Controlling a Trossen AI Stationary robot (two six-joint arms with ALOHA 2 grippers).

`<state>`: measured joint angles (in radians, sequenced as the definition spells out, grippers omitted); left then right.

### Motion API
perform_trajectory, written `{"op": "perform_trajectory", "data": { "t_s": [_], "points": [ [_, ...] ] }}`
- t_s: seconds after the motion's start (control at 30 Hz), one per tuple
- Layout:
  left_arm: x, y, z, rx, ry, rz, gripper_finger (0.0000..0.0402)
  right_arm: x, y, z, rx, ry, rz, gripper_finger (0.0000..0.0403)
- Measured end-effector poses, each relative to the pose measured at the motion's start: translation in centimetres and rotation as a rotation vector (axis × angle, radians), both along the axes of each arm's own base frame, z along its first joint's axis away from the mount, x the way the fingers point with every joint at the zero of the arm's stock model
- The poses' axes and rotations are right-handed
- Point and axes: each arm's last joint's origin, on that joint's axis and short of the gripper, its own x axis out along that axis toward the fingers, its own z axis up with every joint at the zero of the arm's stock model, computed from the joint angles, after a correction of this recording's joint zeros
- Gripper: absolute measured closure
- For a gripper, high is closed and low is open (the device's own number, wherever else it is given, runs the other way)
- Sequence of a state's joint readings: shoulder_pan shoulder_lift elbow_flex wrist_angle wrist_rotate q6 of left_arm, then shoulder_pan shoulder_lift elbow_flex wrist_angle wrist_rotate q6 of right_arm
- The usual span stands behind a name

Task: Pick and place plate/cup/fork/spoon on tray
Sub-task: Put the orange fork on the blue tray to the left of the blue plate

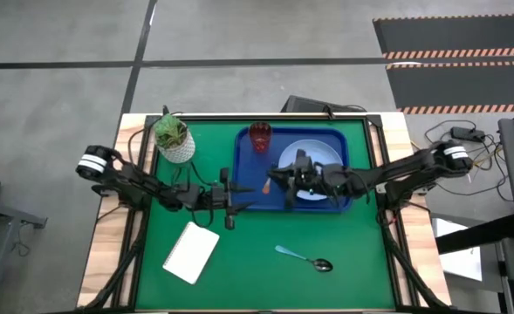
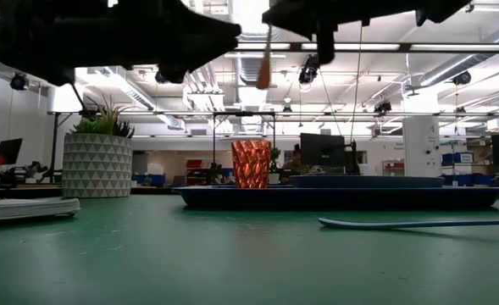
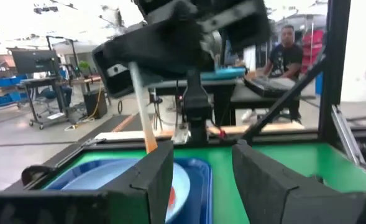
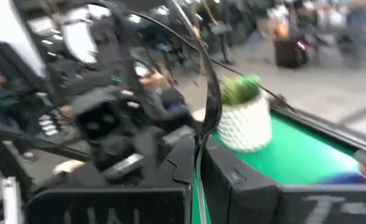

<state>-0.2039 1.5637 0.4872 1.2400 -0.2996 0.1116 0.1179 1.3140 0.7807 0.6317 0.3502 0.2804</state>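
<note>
The dark-blue tray [image 1: 250, 174] lies on the green mat, with the light-blue plate [image 1: 316, 157] and the dark-red cup [image 1: 259, 137] on it. My right gripper [image 1: 284, 177] is over the tray, shut on the fork [image 3: 143, 115], whose orange handle end [image 1: 266, 186] hangs down above the tray. My left gripper [image 1: 231, 199] is open and empty at the tray's left rim, facing the fork. The teal-handled spoon [image 1: 304, 258] lies flat on the mat near the front, outside the tray. My right gripper holds the fork by its upper end [image 3: 133, 70]; the gripper's body hides the exact place. In its wrist view the two fingers [image 4: 223, 174] are closed on a thin strip. The fork hangs slanting below the fingers, orange handle end [image 2: 264, 74] lowest, clear of the tray.
A white pot with a green plant [image 1: 174, 139] stands at the mat's far left. A white notepad [image 1: 191, 252] lies at the front left. A person sits at a desk beyond the table in the left wrist view [image 3: 287, 53]. Bare green mat [image 1: 257, 279] lies along the front.
</note>
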Motion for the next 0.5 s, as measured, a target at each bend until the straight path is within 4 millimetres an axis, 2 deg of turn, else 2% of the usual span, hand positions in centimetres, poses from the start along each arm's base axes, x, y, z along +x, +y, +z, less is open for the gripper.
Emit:
{"op": "perform_trajectory", "data": {
  "t_s": [0.1, 0.23, 0.5],
  "points": [
    [-1.3, 0.3, 0.2, 0.030, 0.018, 0.004, 0.0256, -0.9, -1.0, 0.2, 0.054, 0.068, -0.049, 0.0394],
    [-3.4, 0.8, 1.6, 0.140, -0.035, 0.067, 0.0256, -1.4, -2.4, -0.3, 0.155, 0.142, -0.108, 0.0394],
    [-6.9, 1.6, 6.2, 0.438, -0.200, 0.209, 0.0256, 0.5, -3.8, -2.8, 0.269, 0.137, -0.137, 0.0394]
  ]
}}
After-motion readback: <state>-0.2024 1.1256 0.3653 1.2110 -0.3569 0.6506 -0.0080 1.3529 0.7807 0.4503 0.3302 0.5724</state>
